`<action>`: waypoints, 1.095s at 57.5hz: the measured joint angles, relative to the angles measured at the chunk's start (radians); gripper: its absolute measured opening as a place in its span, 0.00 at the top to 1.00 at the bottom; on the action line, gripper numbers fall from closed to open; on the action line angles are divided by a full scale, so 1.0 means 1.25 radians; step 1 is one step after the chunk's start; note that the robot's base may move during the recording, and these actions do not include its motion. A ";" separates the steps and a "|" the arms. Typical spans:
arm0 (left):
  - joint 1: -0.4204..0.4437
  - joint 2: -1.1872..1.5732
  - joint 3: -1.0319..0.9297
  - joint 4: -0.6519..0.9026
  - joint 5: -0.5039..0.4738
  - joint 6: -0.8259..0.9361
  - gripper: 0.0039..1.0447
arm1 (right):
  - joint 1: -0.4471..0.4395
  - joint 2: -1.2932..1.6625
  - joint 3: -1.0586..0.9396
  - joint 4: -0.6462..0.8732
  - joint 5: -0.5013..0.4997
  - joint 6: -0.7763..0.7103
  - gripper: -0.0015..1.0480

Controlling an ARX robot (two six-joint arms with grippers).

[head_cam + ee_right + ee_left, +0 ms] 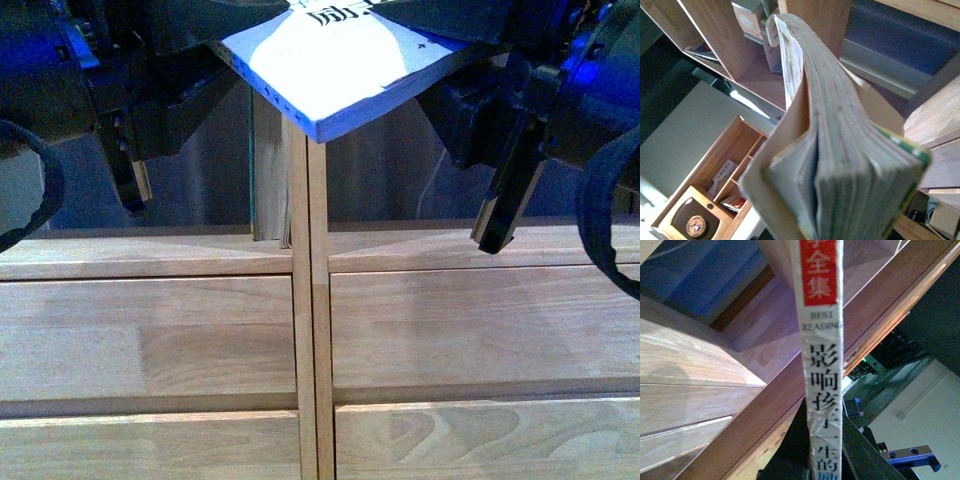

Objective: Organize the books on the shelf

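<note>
Holding: left gripper point(823, 430) clamps the white paperback point(340, 60) by its spine, arm raised.
Right gripper point(495, 160): raised at the page edge; grip cannot be told.
Paperback: held tilted above the shelf point(150, 330), over its central upright point(308, 330).
Teal-edged book point(266, 170): standing upright in the left compartment.

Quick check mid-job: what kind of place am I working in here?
Probably an indoor room furnished like a study, perhaps a test lab: a wooden shelf with drawers, a book held up before it, and a second compartmented cabinet nearby.
</note>
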 joint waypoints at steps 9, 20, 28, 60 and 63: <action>0.017 -0.007 -0.010 0.014 0.003 -0.007 0.94 | 0.010 0.000 -0.003 -0.020 -0.008 -0.003 0.69; 0.071 -0.040 -0.029 -0.016 -0.001 0.043 0.94 | -0.058 -0.022 -0.016 -0.114 -0.022 -0.083 0.38; 0.122 -0.069 -0.031 -0.077 -0.021 0.133 0.94 | -0.170 -0.075 -0.022 -0.206 -0.052 -0.182 0.16; 0.236 0.026 0.167 -0.305 -0.274 0.810 0.94 | -0.407 -0.286 -0.075 -0.447 -0.046 -0.863 0.07; 0.235 0.051 0.197 -0.332 -0.283 0.855 0.94 | -0.407 -0.291 -0.079 -0.448 -0.045 -0.899 0.07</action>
